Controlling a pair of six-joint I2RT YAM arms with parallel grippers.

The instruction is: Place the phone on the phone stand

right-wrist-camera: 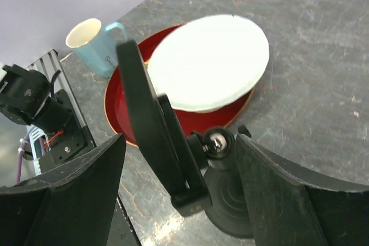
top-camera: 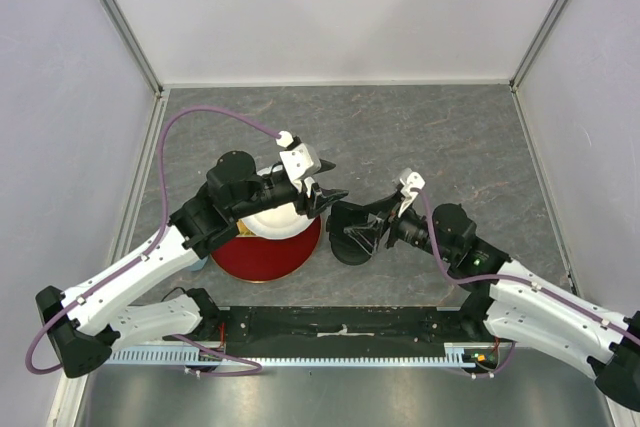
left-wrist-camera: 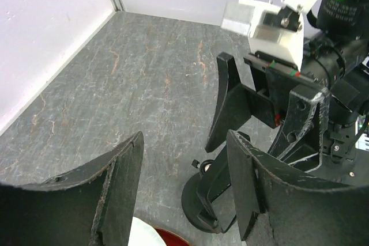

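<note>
Your left gripper [left-wrist-camera: 184,142] and right gripper [right-wrist-camera: 180,142] gape empty, the phone [right-wrist-camera: 141,113] leaning in the phone stand [right-wrist-camera: 228,207]; it looks rigid, light and slick, so pinch its long edges.

A thin black phone [right-wrist-camera: 140,113] with a rounded top, seen almost edge-on, leans tilted in the cradle of the phone stand [right-wrist-camera: 229,203], low in the middle of the frame. A shiny ball joint links the cradle to the round black base on the grey counter [right-wrist-camera: 323,84].
</note>
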